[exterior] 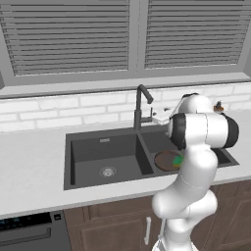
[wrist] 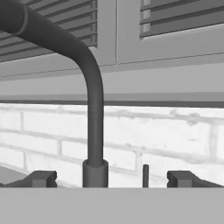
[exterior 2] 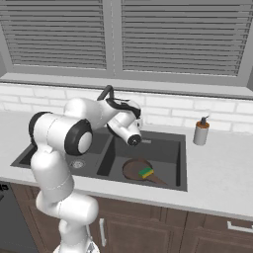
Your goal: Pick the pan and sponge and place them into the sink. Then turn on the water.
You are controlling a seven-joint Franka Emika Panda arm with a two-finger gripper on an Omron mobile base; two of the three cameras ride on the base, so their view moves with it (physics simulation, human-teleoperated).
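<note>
The robot's gripper (wrist: 112, 178) is standing released, its two dark fingertips (wrist: 41, 178) spread wide and holding nothing, as it is facing the base of the tall dark faucet (wrist: 94, 131) at the back of the sink (exterior 2: 180, 163). In the hand view the faucet's upright neck is rising between the two fingertips, closer to the one at the left of that view, then bending away overhead; a thin dark lever (wrist: 145, 175) is standing just beside the neck, also between the tips. Neither fingertip is touching the faucet. Behind the faucet, a white brick wall (wrist: 175, 140) and a grey window sill with closed louvred shutters (wrist: 175, 22) are filling the background.

Below and in front of the gripper, the dark brown pan (exterior 2: 136, 170) is lying flat on the floor of the sink's right basin, its short handle pointing toward the front right corner. The sponge (exterior 2: 146, 172) is resting on the pan, green face up with a yellow edge showing. From the left base view the arm's white elbow is covering much of that basin, leaving only part of the pan and a green speck of sponge visible. The left basin, off to the gripper's left, is showing its round silver drain (exterior: 108, 171). Well to the gripper's right, a soap dispenser (exterior 2: 200, 132) is standing upright on the pale counter (exterior 2: 217, 173), against the brick wall.
</note>
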